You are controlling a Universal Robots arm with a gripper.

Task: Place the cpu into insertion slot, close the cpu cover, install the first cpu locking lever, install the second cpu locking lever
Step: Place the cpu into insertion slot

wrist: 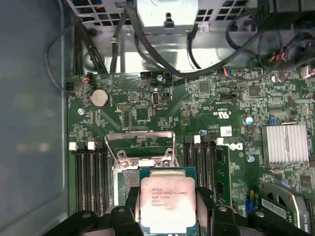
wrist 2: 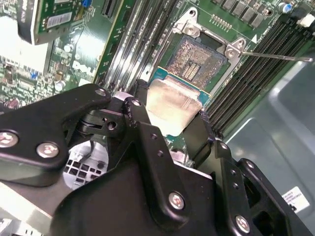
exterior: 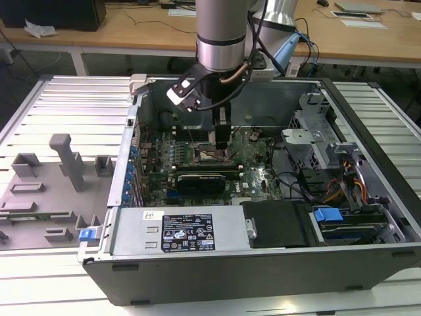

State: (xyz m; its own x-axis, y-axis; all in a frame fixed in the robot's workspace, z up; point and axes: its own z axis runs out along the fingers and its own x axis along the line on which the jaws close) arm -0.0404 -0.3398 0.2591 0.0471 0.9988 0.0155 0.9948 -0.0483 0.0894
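Gripper (wrist 2: 171, 110) clamped on cpu (wrist: 167, 204), held close above insertion slot (wrist 2: 197, 61), not seated; cpu cover (wrist: 112, 147) stands open just beside.

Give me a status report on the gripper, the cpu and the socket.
Gripper shut on cpu, over the motherboard. Not yet seated: cpu at the insertion slot edge. Open cpu cover stands clear, slot pins exposed.

Silver-grey arm tube (exterior: 223, 26), black claw (wrist 2: 170, 113) with silver screws (wrist 2: 176, 200), possibly a coppery cable (exterior: 238, 74)
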